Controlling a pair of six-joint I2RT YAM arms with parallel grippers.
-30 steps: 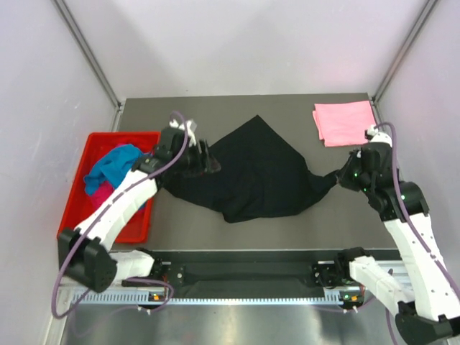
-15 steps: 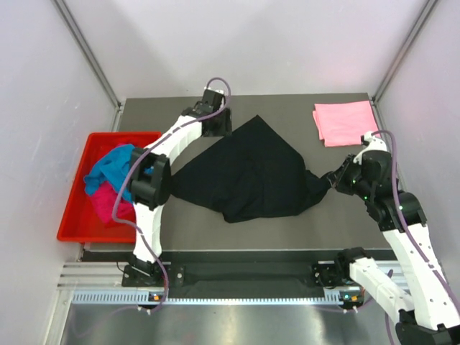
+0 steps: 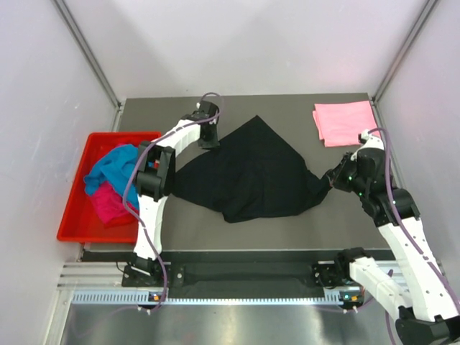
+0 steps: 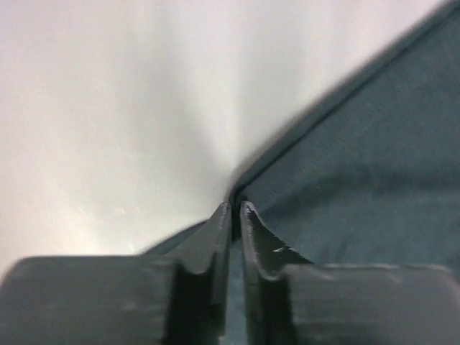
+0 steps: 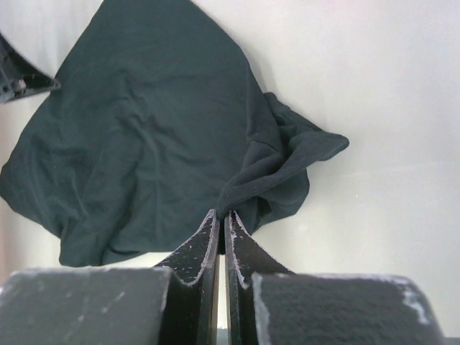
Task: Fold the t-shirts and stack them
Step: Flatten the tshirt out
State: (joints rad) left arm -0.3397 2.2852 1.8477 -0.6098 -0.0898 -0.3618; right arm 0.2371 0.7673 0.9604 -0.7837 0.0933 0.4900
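The black t-shirt (image 3: 251, 172) lies spread and crumpled in the middle of the table. My left gripper (image 3: 210, 138) is at its far left edge, and the left wrist view shows the jaws (image 4: 236, 210) pinched on that dark hem (image 4: 359, 158). My right gripper (image 3: 332, 178) is shut on the shirt's bunched right corner (image 5: 259, 180), fingertips (image 5: 224, 217) pressed together on the cloth. A folded light pink t-shirt (image 3: 343, 122) lies at the back right. A turquoise t-shirt (image 3: 111, 165) and a magenta one (image 3: 108, 205) sit heaped in the tray.
The red plastic tray (image 3: 70, 205) stands on the table's left end. Grey walls with metal posts close in the back and both sides. Bare tabletop (image 3: 287, 230) shows in front of the black shirt.
My left arm came down to the shirt's far left edge, and its jaws went from open to pinching the hem. The right gripper shifted slightly left with its corner.
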